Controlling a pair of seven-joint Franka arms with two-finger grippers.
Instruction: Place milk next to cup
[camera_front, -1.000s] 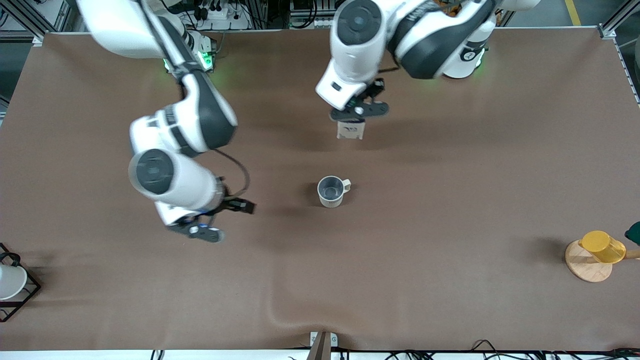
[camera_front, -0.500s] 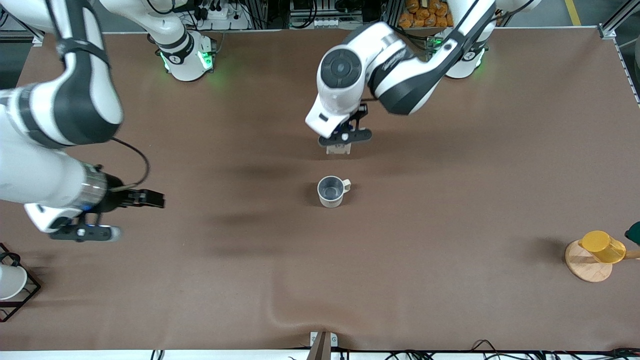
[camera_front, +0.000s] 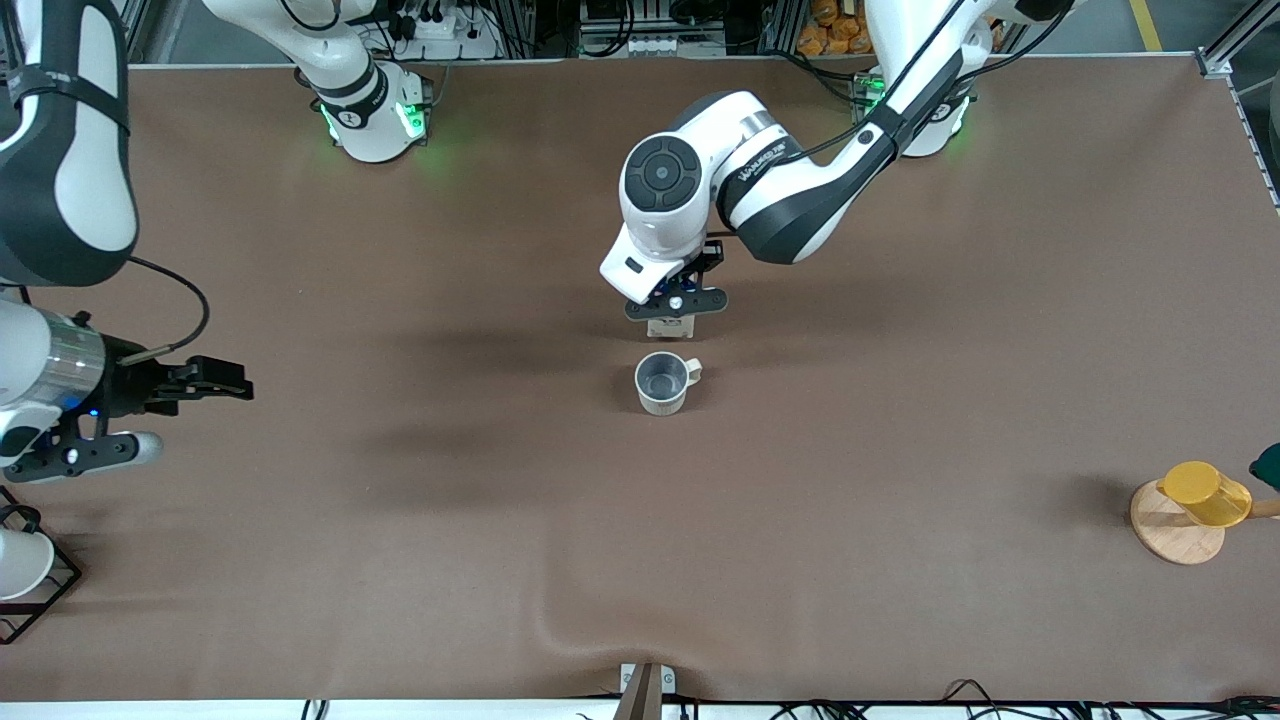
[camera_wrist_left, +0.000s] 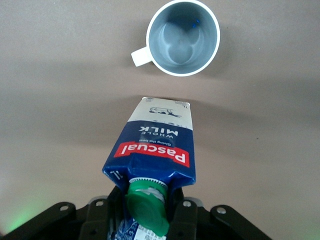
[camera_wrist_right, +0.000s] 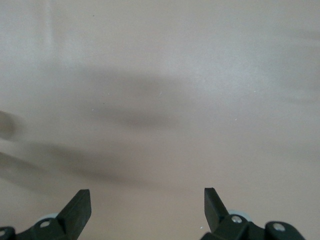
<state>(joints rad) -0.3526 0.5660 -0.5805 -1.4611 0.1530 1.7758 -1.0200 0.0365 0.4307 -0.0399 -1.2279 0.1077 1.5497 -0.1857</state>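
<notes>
Left gripper (camera_front: 672, 312): clamped on the top of the milk (camera_front: 670, 326), over the table (camera_front: 900, 400) just beside the cup (camera_front: 664, 382); one second ago it stood higher in the front view, well apart from the cup, and has come steadily closer.
Milk: held by its gabled top; the left wrist view shows the green cap (camera_wrist_left: 147, 204) between the fingers (camera_wrist_left: 184, 216), the red label (camera_wrist_left: 152, 151) facing the camera, and the carton (camera_wrist_left: 154, 145) near the cup (camera_wrist_left: 182, 37) but apart from it.
Cup: upright on the table, grey inside, unmoved since the earlier frames.
Right gripper (camera_front: 215, 385): fingers (camera_wrist_right: 77, 209) spread apart, holding nothing, over the right arm's end of the table; it has withdrawn there from mid-table.
Yellow cup (camera_front: 1205, 493): on its wooden base (camera_front: 1175, 535), unchanged.
</notes>
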